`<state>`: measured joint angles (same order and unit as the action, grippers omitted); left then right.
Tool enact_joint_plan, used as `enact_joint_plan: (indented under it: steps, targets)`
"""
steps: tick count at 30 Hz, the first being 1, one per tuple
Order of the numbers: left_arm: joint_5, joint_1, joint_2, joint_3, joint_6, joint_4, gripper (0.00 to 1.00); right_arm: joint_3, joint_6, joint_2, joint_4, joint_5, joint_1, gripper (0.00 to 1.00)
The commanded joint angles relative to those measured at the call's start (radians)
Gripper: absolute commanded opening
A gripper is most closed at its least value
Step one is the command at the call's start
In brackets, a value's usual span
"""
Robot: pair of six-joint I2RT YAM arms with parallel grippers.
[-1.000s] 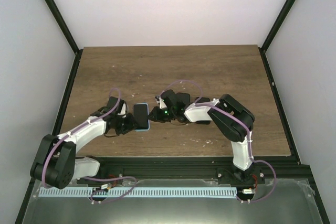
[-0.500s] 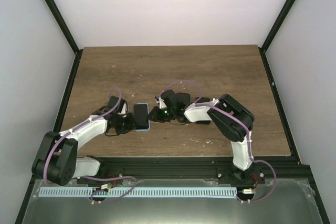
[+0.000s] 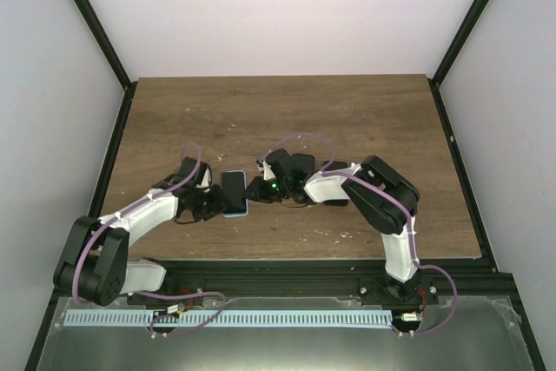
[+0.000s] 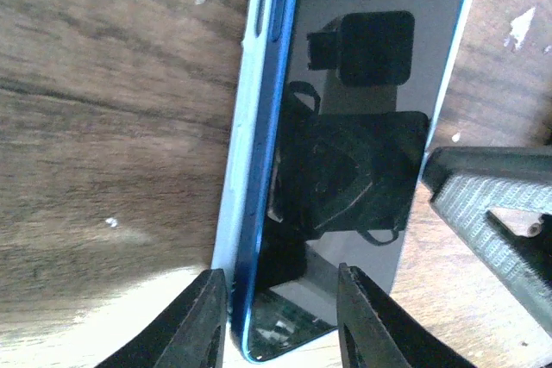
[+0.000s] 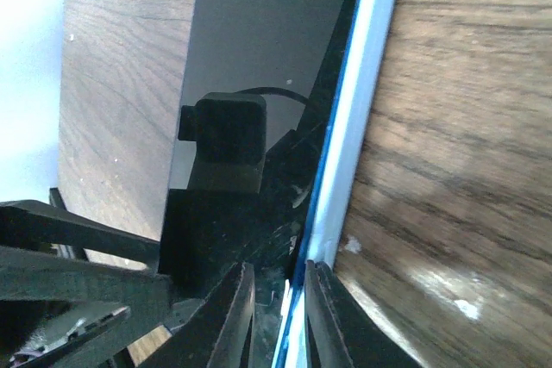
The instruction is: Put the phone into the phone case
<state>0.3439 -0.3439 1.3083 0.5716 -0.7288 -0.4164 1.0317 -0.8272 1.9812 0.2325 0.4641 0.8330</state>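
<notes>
Top external view: the phone (image 3: 233,190) lies flat and screen up on the wooden surface (image 3: 287,119), a little left of centre and nearer the arms than the far edge. The left pincer (image 3: 217,206) is at its left side and the right pincer (image 3: 252,190) at its right.

The phone is a slim slab with a glossy black screen that mirrors the cameras above it, and a bright blue frame with rounded corners. The phone case (image 4: 237,170) is pale blue, almost white. It shows as a soft lip along the long sides and wraps one rounded corner in the right wrist view. In the left wrist view the blue side of the phone, with its dark button slots, shows beside that lip. Whether the phone is fully seated there cannot be told.

The left pincer's jaws stand partly apart and straddle a corner of the phone and its case, one finger outside the lip and the other over the glass. They are not clamping it. The right pincer's jaws are drawn close together over one long edge of the phone, gripping glass and case lip between them.
</notes>
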Motion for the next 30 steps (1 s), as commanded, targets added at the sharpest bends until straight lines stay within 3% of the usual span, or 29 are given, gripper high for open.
enact_joint_plan:
  steps: [1, 11, 23, 30]
  targets:
    - [-0.019, 0.019, -0.033, 0.040, 0.013, 0.023, 0.41, 0.000, 0.018, -0.023, -0.037, -0.061, 0.008, 0.18]
    - [-0.041, 0.062, 0.007, 0.080, 0.108, -0.014, 0.42, 0.008, 0.007, -0.016, -0.036, -0.055, 0.004, 0.23]
    - [-0.012, 0.060, 0.143, 0.038, 0.088, 0.132, 0.16, 0.032, -0.006, 0.053, 0.020, 0.014, 0.007, 0.18]
    - [0.001, 0.060, 0.180, 0.061, 0.078, 0.157, 0.15, 0.054, -0.017, 0.069, 0.016, 0.014, 0.007, 0.18]
